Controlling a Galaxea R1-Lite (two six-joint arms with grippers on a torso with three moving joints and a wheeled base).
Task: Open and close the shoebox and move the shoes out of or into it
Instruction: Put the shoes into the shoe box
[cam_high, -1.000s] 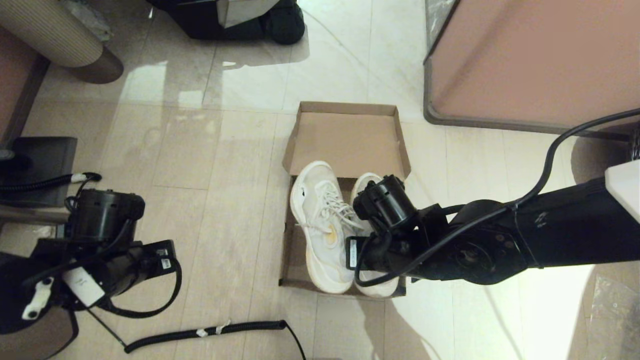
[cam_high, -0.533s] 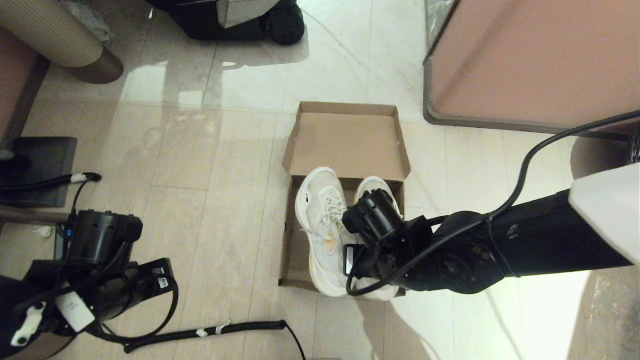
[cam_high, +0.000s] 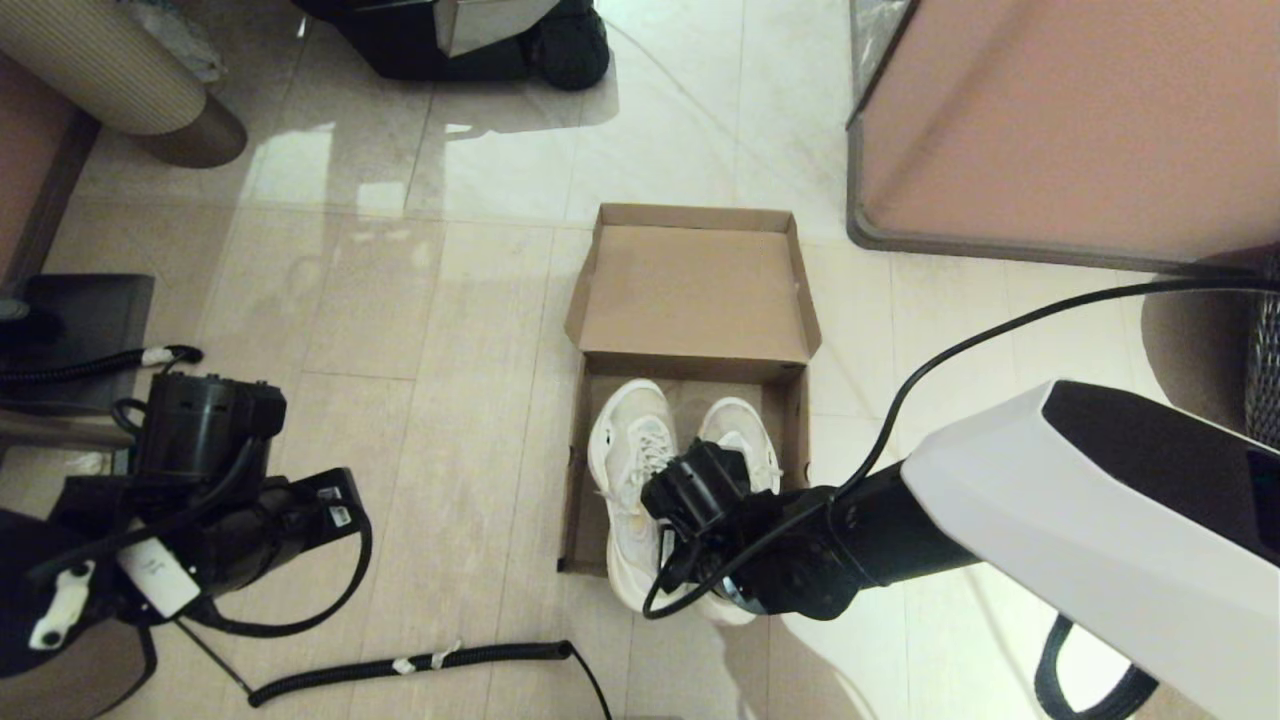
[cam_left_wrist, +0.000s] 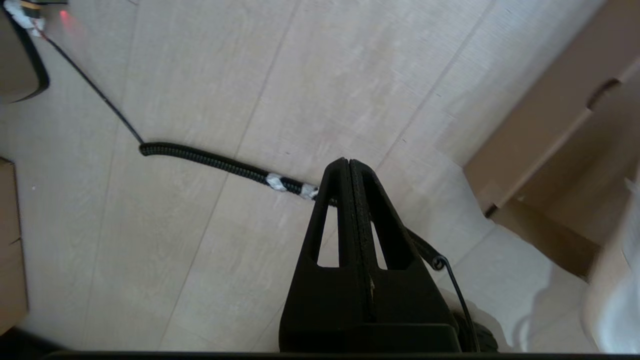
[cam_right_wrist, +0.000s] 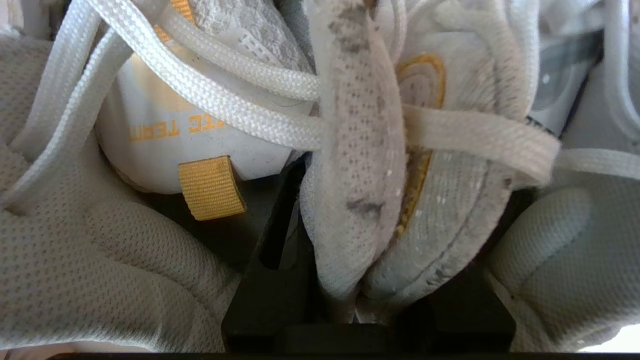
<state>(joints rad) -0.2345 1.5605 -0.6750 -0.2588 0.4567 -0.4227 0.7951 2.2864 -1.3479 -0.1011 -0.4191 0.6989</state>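
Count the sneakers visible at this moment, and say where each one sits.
2. Both lie side by side in the open shoebox, heels over its near edge: the left shoe beside the right shoe, with the right gripper pinching their inner collars together.

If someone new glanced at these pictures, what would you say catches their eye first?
Most striking is the pair of white sneakers lying side by side in the open brown shoebox on the tiled floor, its lid folded back. The right gripper reaches in from the right and pinches the two shoes' inner collars together. The left gripper hangs shut over the floor to the left, above a coiled black cable.
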